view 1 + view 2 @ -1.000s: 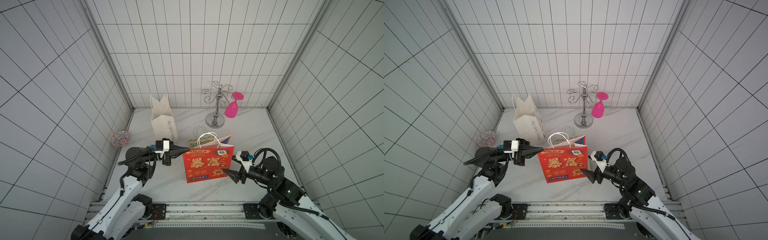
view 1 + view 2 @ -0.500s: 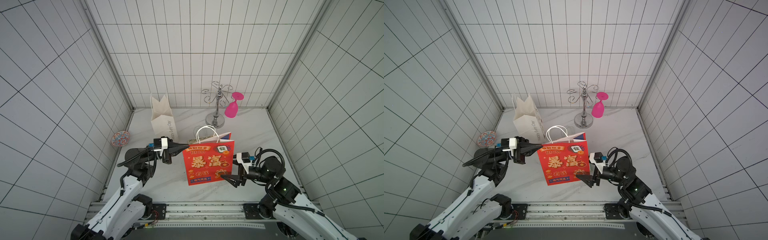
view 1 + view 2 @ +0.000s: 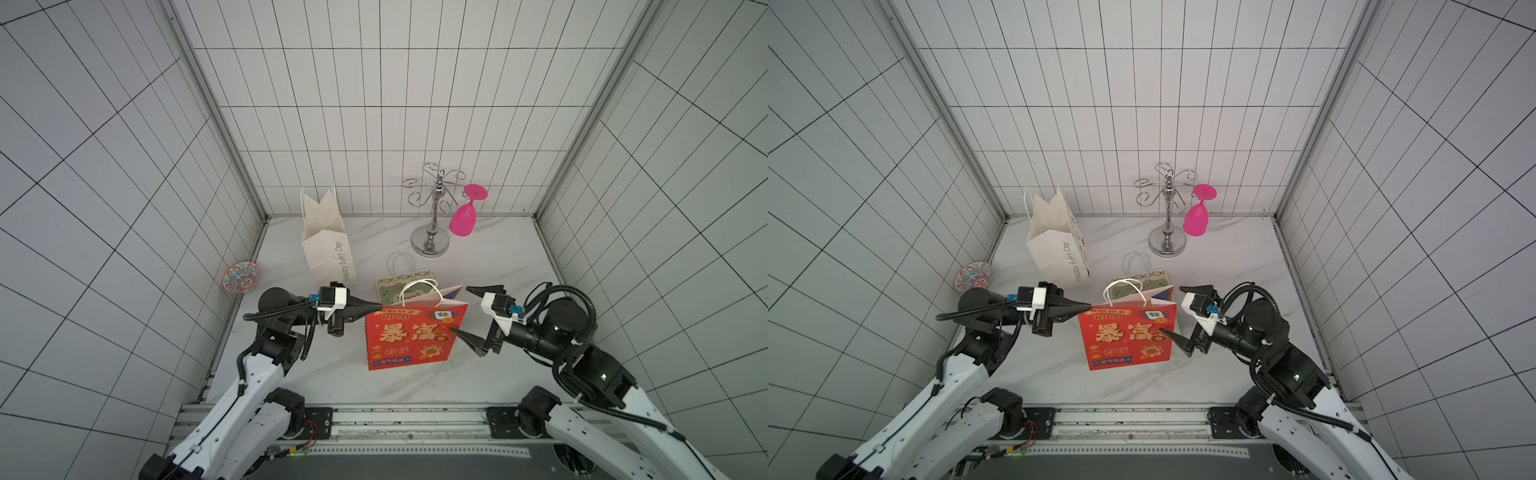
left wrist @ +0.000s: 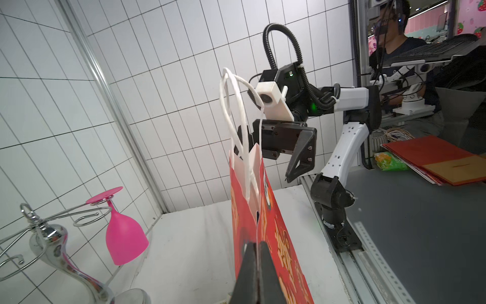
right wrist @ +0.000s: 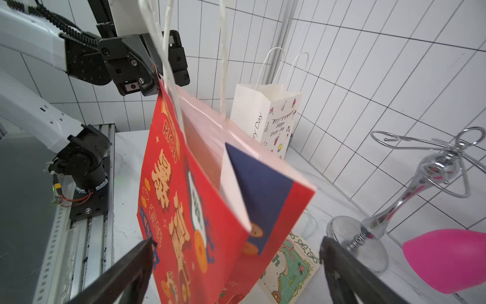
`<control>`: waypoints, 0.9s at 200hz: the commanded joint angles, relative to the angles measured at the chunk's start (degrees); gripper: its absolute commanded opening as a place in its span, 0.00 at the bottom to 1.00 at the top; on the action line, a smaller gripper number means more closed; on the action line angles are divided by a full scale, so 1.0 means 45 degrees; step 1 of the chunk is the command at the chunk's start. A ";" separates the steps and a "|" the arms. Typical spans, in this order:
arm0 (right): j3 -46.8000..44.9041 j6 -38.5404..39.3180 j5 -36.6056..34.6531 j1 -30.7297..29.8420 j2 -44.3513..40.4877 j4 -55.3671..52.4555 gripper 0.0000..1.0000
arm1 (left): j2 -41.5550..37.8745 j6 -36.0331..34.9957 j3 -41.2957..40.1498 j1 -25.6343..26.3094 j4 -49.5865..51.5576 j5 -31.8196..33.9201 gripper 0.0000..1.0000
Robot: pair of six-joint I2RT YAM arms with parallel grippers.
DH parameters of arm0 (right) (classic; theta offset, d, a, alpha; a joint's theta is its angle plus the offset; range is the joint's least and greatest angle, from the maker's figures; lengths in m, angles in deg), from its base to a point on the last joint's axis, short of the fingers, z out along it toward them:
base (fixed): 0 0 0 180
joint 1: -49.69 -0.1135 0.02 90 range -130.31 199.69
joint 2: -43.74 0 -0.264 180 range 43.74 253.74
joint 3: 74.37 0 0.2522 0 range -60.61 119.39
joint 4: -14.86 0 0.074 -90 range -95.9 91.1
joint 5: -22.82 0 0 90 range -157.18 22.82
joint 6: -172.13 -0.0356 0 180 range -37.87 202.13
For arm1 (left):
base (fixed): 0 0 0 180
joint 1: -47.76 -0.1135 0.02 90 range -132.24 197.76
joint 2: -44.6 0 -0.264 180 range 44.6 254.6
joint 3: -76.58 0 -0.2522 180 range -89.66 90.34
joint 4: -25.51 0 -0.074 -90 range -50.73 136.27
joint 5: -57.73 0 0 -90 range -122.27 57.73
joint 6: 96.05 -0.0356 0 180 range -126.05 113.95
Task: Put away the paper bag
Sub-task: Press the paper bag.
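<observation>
Right wrist view: my right claw (image 5: 236, 240) stands spread wide, gripping nothing, and the red paper bag (image 5: 184, 197) is upright between its two fingers, its side edge toward me. The near finger (image 5: 123, 271) sits just beside the printed face; whether it touches, I cannot tell. The other finger is clear of the bag. At the bag's opposite top corner my left claw (image 5: 157, 81) is clenched on the rim, beside the white handles (image 5: 223, 52). In both top views the bag sits between my two claws near the front of the marble table (image 3: 498, 266); I cannot tell whether its base rests on it. Just behind it a flat green-patterned bag (image 3: 399, 280) lies on the table. Farther back a white bag (image 3: 328, 245) stands upright, and a chrome rack (image 3: 432, 224) holds a pink glass (image 3: 462, 220) upside down. A patterned dish (image 3: 241, 277) sits by the left wall.
</observation>
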 commanded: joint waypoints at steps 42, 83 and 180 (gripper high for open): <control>0.0941 0.1364 0.4401 0.0353 0.0642 -0.0759 0.92 | 0.0037 -0.1346 0.0603 0.0137 0.1250 -0.1072 0.00; 0.0503 0.1327 0.4344 0.0458 0.0558 -0.0347 0.64 | -0.0085 -0.1456 0.0613 0.0176 0.1375 -0.1092 0.00; 0.0498 0.1039 0.4012 0.0795 0.1306 0.0442 0.10 | -0.0212 -0.1512 0.0718 0.0216 0.1451 -0.0802 0.00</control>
